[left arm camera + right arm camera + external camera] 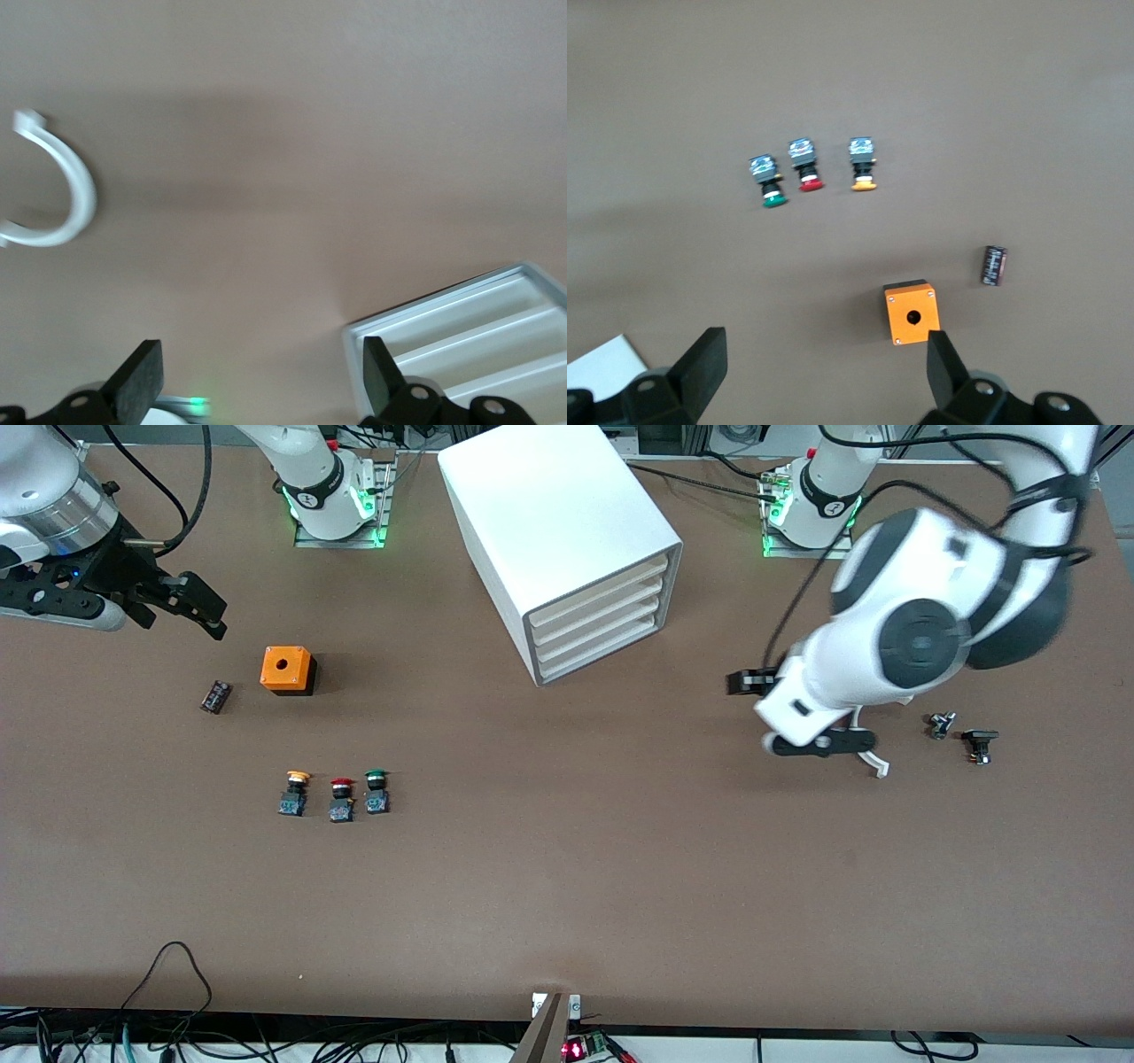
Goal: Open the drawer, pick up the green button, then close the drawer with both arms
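The white cabinet (558,531) stands at the middle of the table near the arms' bases. Its four drawers (602,631) with cream front strips are all shut; they also show in the left wrist view (478,336). The green-capped button (376,791) lies on the table beside the red and orange ones, also in the right wrist view (769,182). My left gripper (751,683) hangs open and empty (259,367) over bare table in front of the drawers. My right gripper (202,609) is open and empty (826,350), over the table near the orange box.
An orange box (288,670) with a hole on top and a small dark cylinder (215,696) lie toward the right arm's end. The red-capped button (341,800) and orange-capped button (295,793) lie in a row. Two small dark parts (961,735) lie toward the left arm's end.
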